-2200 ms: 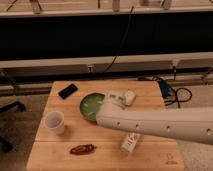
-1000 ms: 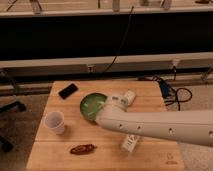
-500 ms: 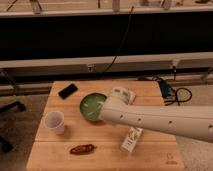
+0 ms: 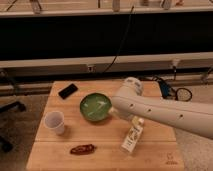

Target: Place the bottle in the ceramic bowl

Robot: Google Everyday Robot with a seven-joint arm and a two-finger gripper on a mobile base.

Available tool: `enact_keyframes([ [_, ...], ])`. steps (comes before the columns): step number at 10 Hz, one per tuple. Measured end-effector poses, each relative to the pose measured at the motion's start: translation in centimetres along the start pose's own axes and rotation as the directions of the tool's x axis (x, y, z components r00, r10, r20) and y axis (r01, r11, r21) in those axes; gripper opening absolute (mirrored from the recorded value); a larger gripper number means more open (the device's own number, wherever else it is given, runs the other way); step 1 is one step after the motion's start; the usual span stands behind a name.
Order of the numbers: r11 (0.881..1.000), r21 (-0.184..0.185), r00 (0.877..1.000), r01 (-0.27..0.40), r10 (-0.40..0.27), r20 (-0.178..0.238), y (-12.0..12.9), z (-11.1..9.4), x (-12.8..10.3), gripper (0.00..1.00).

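The ceramic bowl (image 4: 95, 106) is a glossy green dish in the middle of the wooden table (image 4: 60, 150). The bottle (image 4: 132, 138), whitish with a dark-marked label, lies on its side on the table to the bowl's front right, outside it. The white arm partly covers the bottle's top. My gripper (image 4: 116, 111) is at the end of that arm, by the bowl's right rim, and is mostly hidden under the arm. It is a short way back and left of the bottle, and I see nothing held in it.
A white paper cup (image 4: 54, 121) stands at the front left, and a black phone (image 4: 68, 90) lies at the back left. A brown oblong item (image 4: 82, 148) lies near the front edge. Cables (image 4: 175, 91) trail off the table's right side.
The arm has drawn back to the right, and its rounded joint has risen beside the bowl. The bottle, bowl and cup have not moved.
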Motion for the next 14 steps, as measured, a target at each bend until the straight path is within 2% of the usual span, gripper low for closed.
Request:
enact_keyframes([
  [1,0.999,-0.029,1.000,-0.014,0.015,0.021,1.2,1.2,0.1,0.80],
  [4,0.994,-0.082,0.994,-0.069,0.075,0.076,4.8,4.8,-0.2,0.80],
  [8,0.991,-0.073,0.984,-0.108,0.117,0.131,5.9,7.8,-2.1,0.80],
  [13,0.992,-0.055,0.983,-0.114,0.121,0.139,5.9,9.3,-3.1,0.80],
  [14,0.993,-0.055,0.984,-0.108,0.115,0.139,5.9,9.6,-3.3,0.75],
])
